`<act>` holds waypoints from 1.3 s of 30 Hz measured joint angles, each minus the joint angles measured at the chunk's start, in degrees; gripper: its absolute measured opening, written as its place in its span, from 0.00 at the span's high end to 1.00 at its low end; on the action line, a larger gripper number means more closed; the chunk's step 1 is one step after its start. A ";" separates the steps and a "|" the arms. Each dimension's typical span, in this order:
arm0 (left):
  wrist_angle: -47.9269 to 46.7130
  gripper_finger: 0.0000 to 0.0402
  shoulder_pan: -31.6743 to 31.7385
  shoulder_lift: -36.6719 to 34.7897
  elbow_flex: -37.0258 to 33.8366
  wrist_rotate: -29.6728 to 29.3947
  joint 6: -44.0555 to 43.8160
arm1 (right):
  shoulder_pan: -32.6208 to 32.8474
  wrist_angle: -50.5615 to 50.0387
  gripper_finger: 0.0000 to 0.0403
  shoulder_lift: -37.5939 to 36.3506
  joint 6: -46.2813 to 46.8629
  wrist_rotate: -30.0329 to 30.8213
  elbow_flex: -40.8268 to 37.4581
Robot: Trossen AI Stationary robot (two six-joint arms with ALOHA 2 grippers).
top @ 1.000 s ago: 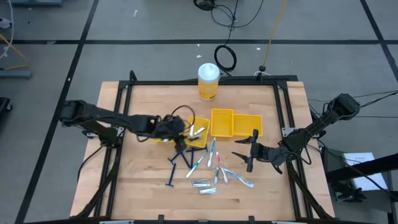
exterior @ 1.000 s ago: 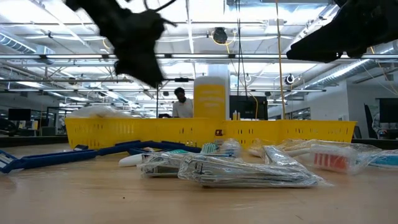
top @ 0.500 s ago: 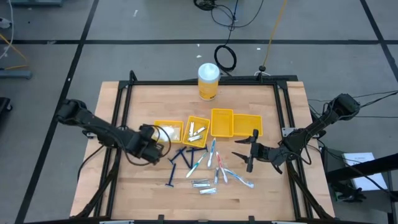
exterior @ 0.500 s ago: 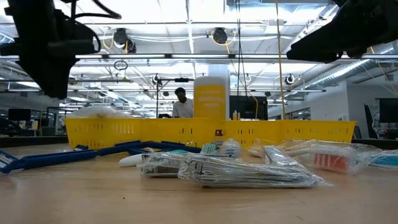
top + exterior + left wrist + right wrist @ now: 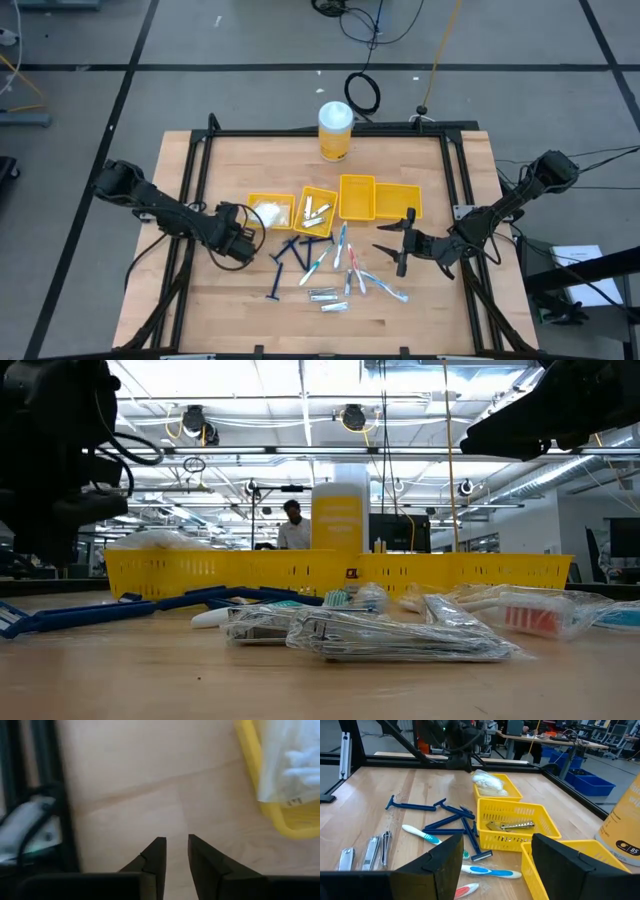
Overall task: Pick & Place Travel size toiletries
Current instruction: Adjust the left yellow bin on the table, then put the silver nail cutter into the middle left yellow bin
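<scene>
wooden table [image 5: 240, 170] at frame centre. left gripper [image 5: 243, 233] centre-left, fingers nearly together, grasping nothing. right gripper [image 5: 392, 245] centre-right, fingers spread, empty. razors [image 5: 290, 258] and toothbrushes [image 5: 340, 250] lie loose between them.

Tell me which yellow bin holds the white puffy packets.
The leftmost bin of the row, nearest the left gripper; its neighbour holds silvery items instead.

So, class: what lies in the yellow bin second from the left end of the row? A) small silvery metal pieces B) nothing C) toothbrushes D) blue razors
A: the high view shows silvery pieces in that bin, and the right wrist view shows them there too.
</scene>
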 joint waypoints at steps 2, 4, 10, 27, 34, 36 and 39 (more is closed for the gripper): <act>2.48 0.82 0.37 0.00 -0.75 0.01 1.04 | 0.00 0.00 0.45 -0.02 0.00 0.00 0.00; 4.06 0.83 0.62 0.00 -0.95 -0.49 2.72 | 0.00 0.00 0.45 -0.02 0.00 -0.02 0.00; 11.27 0.84 1.80 -0.02 -0.95 -6.84 7.94 | 0.00 0.00 0.45 -0.02 0.00 -0.02 0.00; 23.71 0.84 6.26 -0.02 -0.95 -9.70 24.30 | 0.00 -0.02 0.45 -0.01 0.00 -0.02 0.00; 20.68 0.84 6.99 -0.02 -0.95 -8.97 24.40 | 0.00 -0.04 0.45 -0.02 0.00 -0.15 0.00; 18.94 0.84 6.66 -0.18 -0.79 -8.81 24.34 | 0.01 -0.10 0.45 0.00 0.00 -0.17 0.00; 16.25 0.84 5.46 -2.41 -0.18 -8.74 23.98 | 0.00 -0.49 0.45 -0.02 0.00 -0.17 0.00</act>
